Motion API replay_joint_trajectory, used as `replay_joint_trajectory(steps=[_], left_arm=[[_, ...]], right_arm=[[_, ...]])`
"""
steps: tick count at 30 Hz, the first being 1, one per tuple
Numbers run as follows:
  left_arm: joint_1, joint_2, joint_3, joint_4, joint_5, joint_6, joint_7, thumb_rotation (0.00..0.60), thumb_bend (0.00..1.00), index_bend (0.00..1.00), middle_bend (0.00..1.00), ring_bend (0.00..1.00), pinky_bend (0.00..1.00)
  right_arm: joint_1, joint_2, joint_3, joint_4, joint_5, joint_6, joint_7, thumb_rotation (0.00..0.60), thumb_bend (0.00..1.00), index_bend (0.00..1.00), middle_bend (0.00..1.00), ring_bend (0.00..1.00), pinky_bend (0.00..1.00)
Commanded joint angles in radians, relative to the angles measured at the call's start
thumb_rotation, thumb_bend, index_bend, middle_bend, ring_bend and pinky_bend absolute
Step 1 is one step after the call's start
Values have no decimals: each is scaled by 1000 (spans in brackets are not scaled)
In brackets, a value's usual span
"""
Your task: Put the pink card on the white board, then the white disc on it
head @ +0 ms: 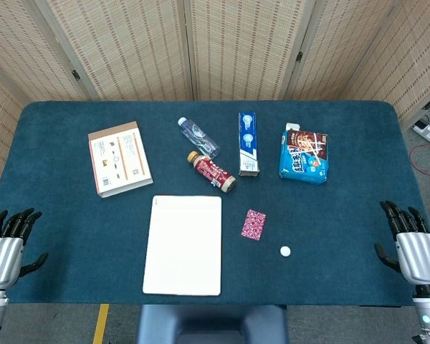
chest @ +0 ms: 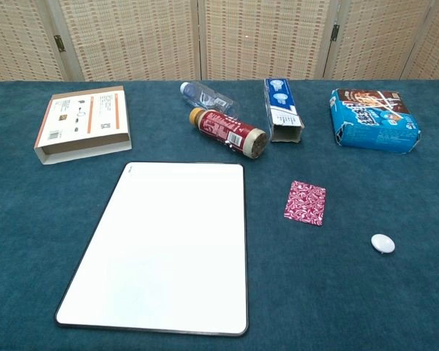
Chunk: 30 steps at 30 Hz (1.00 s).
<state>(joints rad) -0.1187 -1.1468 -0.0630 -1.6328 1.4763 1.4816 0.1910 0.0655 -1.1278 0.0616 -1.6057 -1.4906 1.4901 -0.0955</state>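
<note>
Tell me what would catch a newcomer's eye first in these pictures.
The large white board lies flat at the front of the dark blue table. Right of it sit the pink card and, further right, the small white disc. Boxes and bottles line the back.

The left hand (head: 8, 247) and the right hand (head: 414, 247) look alike: black segmented fingers set on a brushed silver metal palm casing. Below each casing sits a pale grey wrist section, and a small blue light shows on each wrist.
</note>
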Motion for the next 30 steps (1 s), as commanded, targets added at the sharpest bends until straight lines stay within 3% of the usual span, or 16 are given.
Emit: replay_joint_trajectory(steps=[1,23,30], left_arm=[[-1,-1,-1,1,-4,-2,1,600,248,180,149,158,0],[10,15,5,-21,-10,6,10,600,248,177,149,159,0],[8,16,3,-24,-11,4,12,600,248,177,149,159,0]], right_arm=[[0,0,-1,-2,-1,-1,0,600,353,42,125,176,87],[43,31,-10,-11,-44,-58,9,600,353,44,137,181,87],[127,53,-3,-40,-104,-143,-42,600,353,155,140,176,87]])
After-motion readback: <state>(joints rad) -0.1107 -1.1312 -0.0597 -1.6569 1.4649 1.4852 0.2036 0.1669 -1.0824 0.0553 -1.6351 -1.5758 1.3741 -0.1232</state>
